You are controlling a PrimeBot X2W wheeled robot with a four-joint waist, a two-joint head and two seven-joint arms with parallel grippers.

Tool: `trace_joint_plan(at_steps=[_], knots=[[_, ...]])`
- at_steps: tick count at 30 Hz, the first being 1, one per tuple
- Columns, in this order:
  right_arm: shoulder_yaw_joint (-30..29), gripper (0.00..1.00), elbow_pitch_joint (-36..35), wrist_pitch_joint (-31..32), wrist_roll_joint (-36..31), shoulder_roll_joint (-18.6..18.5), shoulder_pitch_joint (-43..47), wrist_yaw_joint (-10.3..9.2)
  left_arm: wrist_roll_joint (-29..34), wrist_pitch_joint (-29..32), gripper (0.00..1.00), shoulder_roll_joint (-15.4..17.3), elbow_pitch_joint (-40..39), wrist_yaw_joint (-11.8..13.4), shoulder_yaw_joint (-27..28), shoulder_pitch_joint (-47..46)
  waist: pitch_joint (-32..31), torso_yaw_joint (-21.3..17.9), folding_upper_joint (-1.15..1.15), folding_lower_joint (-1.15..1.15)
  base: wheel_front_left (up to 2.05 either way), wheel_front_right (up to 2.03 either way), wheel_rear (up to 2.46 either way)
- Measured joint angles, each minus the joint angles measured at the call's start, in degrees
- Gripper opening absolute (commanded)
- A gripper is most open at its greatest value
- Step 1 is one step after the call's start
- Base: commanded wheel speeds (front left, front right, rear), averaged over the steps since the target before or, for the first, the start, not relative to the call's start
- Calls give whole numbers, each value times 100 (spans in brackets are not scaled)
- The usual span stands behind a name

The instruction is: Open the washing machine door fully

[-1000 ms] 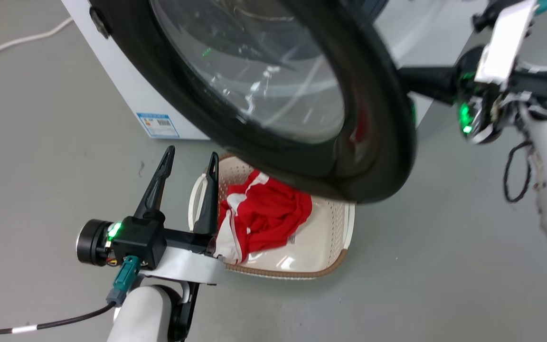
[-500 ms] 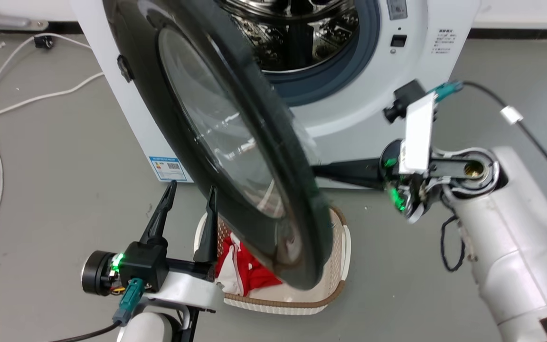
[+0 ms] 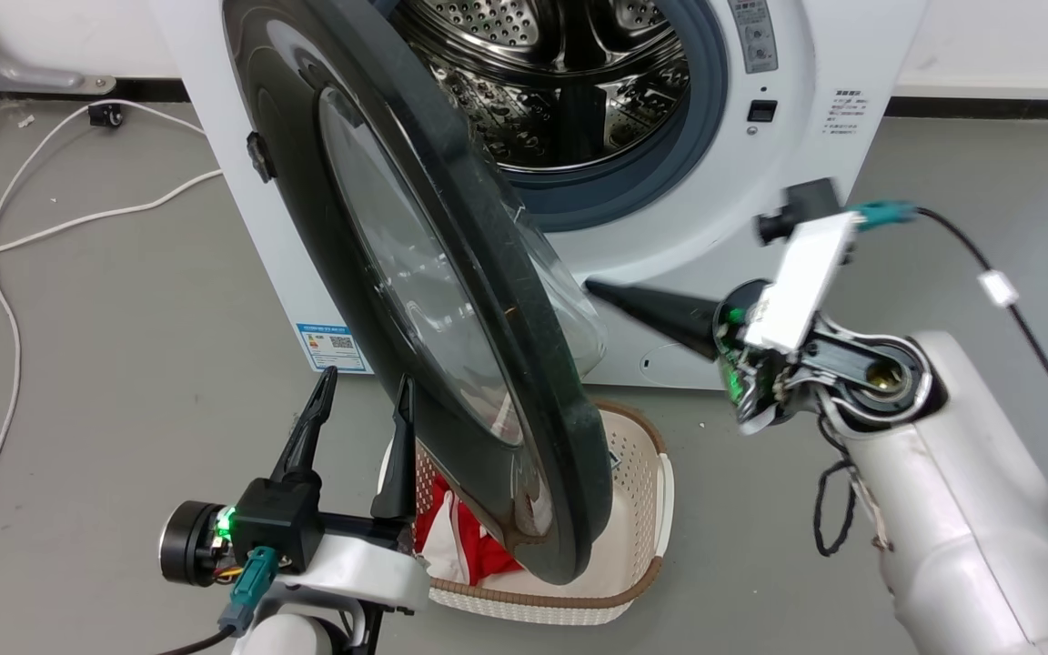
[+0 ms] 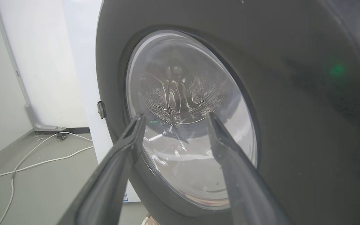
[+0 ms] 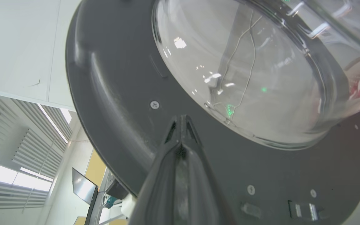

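The washing machine door [image 3: 506, 309], big, round and glossy black, stands swung partway out from the white washing machine [image 3: 815, 55], hinged on the left. The steel drum [image 3: 569, 82] lies exposed. My right gripper [image 3: 601, 291] is shut with nothing in it. Its tip points at the door's inner face, beside the bulging glass bowl [image 5: 245, 78]. In the right wrist view the right gripper [image 5: 181, 120] sits right at that dark door [image 5: 111, 103] face. My left gripper [image 3: 367, 380] is open on the outer side, facing the door [image 4: 292, 109], with its left gripper [image 4: 175, 116] fingers apart before the window.
A cream laundry basket [image 3: 642, 491] with a red and white garment [image 3: 451, 537] stands on the floor under the door's lower edge. White cables [image 3: 78, 218] trail over the grey floor at left. A blue label [image 3: 335, 346] marks the machine's lower corner.
The head camera has tilted up, bringing the drum into view. The door has swung further out and stands more edge-on, with the right gripper staying behind it. The left gripper stays open.
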Motion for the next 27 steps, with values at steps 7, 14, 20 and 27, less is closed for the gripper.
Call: trace_joint_plan(at_steps=[7,14,20,27], knots=[[-882,0,-804,-1747,-200,-270,926,0,-5,0,100,1,9,32,54,105,-98,-93,0,0,0,0,0],[-1805,0,-1480,-2902,-200,-548,2174,0,1,0,100,-1,33,45,178,215,-227,-194,0,0,0,0,0],[-2251,100,-2107,-3552,-301,-464,3164,0,1,0,100,0,38,64,260,291,-304,-237,0,1,0,0,0],[-2379,100,-2522,-4641,-1614,-386,3889,0,-1,0,100,0,43,64,308,297,-343,-256,0,1,0,0,0]])
